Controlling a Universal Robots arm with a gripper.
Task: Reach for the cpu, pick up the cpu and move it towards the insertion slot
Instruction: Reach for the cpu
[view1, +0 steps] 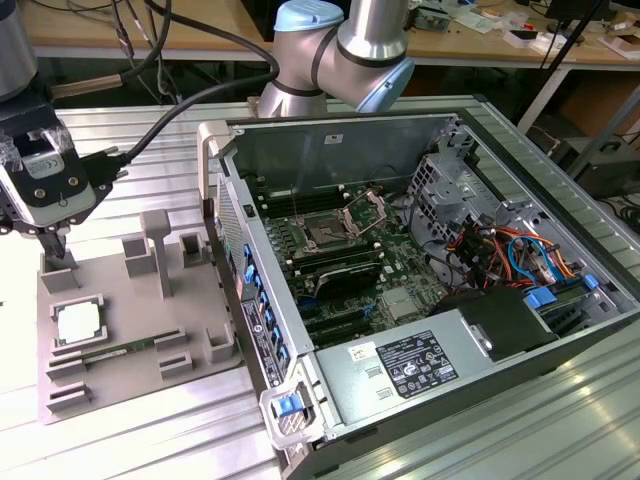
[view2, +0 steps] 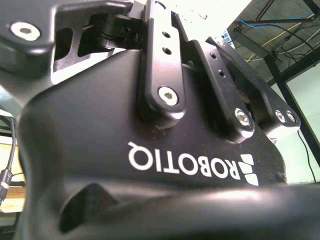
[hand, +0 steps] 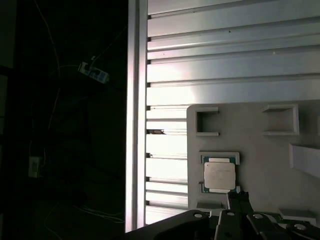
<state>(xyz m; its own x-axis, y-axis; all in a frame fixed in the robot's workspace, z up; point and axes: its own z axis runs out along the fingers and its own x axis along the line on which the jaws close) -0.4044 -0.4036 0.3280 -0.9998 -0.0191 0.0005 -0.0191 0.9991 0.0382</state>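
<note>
The cpu (view1: 80, 322), a small whitish-silver square chip, lies flat in a framed pocket on the grey fixture plate (view1: 130, 300) at the exterior view's left. My gripper (view1: 57, 255) hangs just behind the cpu, over the plate's far left corner, and holds nothing. In the first wrist view the cpu (hand: 219, 175) lies close to the dark gripper tip (hand: 236, 197). The insertion slot (view1: 325, 235), a dark square socket with its metal bracket raised, sits on the green motherboard inside the open computer case.
A thin green memory stick (view1: 120, 352) lies on the plate just in front of the cpu. Grey upright posts (view1: 158, 250) rise from the plate. The case wall (view1: 235, 230) stands between plate and motherboard. Cables (view1: 500, 250) and a power supply (view1: 420, 365) fill the case's right.
</note>
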